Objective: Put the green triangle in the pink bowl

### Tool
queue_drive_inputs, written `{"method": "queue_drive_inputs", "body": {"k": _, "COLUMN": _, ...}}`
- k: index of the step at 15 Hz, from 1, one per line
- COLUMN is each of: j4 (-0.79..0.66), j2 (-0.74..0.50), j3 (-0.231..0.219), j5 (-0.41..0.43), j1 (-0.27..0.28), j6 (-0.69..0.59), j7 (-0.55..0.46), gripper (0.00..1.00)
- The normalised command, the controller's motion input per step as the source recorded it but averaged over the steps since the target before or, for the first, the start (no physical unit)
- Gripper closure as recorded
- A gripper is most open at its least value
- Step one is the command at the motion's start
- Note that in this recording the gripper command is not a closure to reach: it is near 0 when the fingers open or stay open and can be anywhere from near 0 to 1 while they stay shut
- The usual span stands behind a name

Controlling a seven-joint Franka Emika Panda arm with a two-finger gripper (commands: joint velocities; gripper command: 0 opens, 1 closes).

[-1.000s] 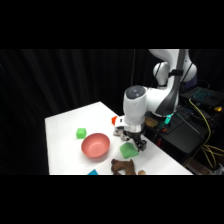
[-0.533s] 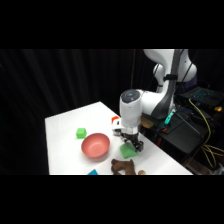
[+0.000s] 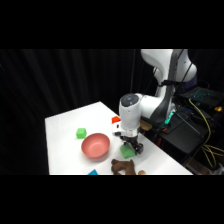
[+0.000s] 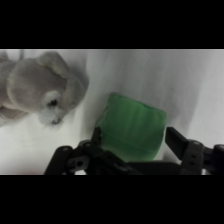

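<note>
The gripper [image 4: 134, 142], fingers spread, straddles the green triangle [image 4: 132, 127] on the tabletop [image 3: 65, 135], just beside the pink bowl [image 3: 95, 145] and near a plush toy [image 4: 42, 90]. The block looks light, stiff and smooth; pinching its flat opposite faces seems safest.

Bright overhead light washes the white counter [image 3: 65, 135] against a dark curtained backdrop; both views are soft, the wrist view's stuffed toy [image 4: 42, 90] blurred at upper left, faint shadows beneath.
</note>
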Motion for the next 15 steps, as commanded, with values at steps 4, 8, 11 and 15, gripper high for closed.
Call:
{"method": "queue_drive_inputs", "body": {"k": 4, "j4": -0.03, "j2": 0.05, "j3": 0.107, "j5": 0.152, "j1": -0.103, "j6": 0.19, "j7": -0.23, "gripper": 1.0}}
{"method": "queue_drive_inputs", "body": {"k": 8, "j4": -0.01, "j2": -0.01, "j3": 0.084, "j5": 0.135, "j1": -0.07, "j6": 0.08, "j7": -0.18, "gripper": 1.0}}
{"method": "queue_drive_inputs", "body": {"k": 11, "j4": 0.02, "j2": -0.07, "j3": 0.06, "j5": 0.111, "j1": -0.021, "j6": -0.05, "j7": -0.11, "gripper": 1.0}}
{"method": "queue_drive_inputs", "body": {"k": 15, "j4": 0.07, "j2": -0.22, "j3": 0.048, "j5": 0.092, "j1": 0.026, "j6": -0.29, "j7": -0.05, "gripper": 1.0}}
